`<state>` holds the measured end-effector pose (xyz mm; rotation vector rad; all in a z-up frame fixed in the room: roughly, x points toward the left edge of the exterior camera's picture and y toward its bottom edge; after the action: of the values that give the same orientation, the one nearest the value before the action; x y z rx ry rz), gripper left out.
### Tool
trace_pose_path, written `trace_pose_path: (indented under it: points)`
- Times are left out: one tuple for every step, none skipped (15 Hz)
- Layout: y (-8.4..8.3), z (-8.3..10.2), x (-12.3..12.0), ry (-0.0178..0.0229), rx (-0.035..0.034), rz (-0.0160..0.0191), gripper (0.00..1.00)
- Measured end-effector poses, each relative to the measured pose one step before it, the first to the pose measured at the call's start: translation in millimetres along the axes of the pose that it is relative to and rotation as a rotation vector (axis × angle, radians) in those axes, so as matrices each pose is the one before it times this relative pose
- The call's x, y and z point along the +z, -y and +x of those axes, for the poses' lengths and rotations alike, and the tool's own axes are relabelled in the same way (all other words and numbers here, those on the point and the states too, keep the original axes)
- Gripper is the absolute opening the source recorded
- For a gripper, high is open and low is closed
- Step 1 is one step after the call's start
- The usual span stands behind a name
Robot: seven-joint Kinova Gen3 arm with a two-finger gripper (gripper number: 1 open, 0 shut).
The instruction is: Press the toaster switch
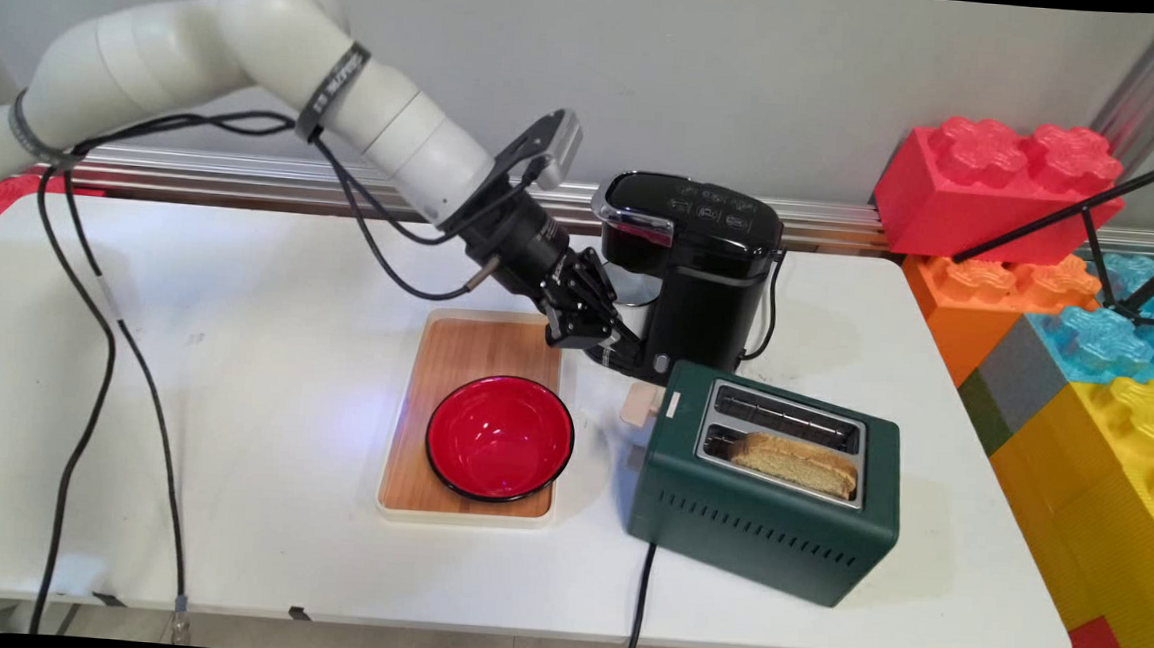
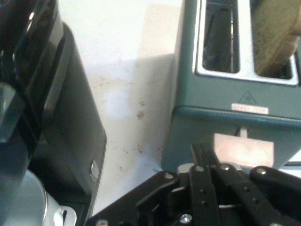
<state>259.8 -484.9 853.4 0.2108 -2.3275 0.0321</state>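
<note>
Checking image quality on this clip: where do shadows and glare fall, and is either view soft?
Main view: sharp; the toaster casts a soft shadow to its left on the table, and the red bowl shows a faint sheen. Hand view: soft throughout, the hand linkage and coffee maker close-up most blurred; toaster shadow falls left.

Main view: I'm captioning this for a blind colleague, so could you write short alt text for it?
A white robot arm reaches from the left, its black end effector low between a black coffee maker and the pale lever of a green toaster holding one bread slice. A red bowl sits on a wooden tray on the white table.
</note>
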Motion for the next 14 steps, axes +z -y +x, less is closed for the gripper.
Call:
trace_pose_path:
  points:
    - [0.46,3.63,-1.7,0.00626,0.00828,-0.00606,0.0]
    - [0.4,4.12,-1.91,0.00874,0.01016,-0.00858,0.0]
    - [0.3,3.52,-1.94,0.00913,0.00936,-0.00827,0.0]
    - [-0.45,3.53,-2.02,0.01257,0.01156,-0.01139,0.0]
    - [-0.76,3.25,-1.74,0.01646,0.01356,-0.01283,0.0]
    - [-1.41,1.88,-0.78,0.01878,0.01239,-0.01284,0.0]
    - [-1.55,1.17,0.09,0.01557,0.00947,-0.01018,0.0]
    - [-1.64,1.72,1.02,0.01469,0.01056,-0.01062,0.0]
    - [-1.46,2.06,1.81,0.01171,0.01012,-0.00935,0.0]
    - [-1.09,1.92,2.08,0.00861,0.0081,-0.00663,0.0]
    - [-1.1,2.45,2.66,0.00875,0.00839,-0.00531,0.0]
    - [-0.72,2.82,2.63,0.0067,0.00653,-0.00272,0.0]
    - [-0.39,2.69,2.36,0.00423,0.00274,-0.00112,0.0]
    - [-0.25,2.75,2.31,0.00531,0.00185,-0.001,0.0]
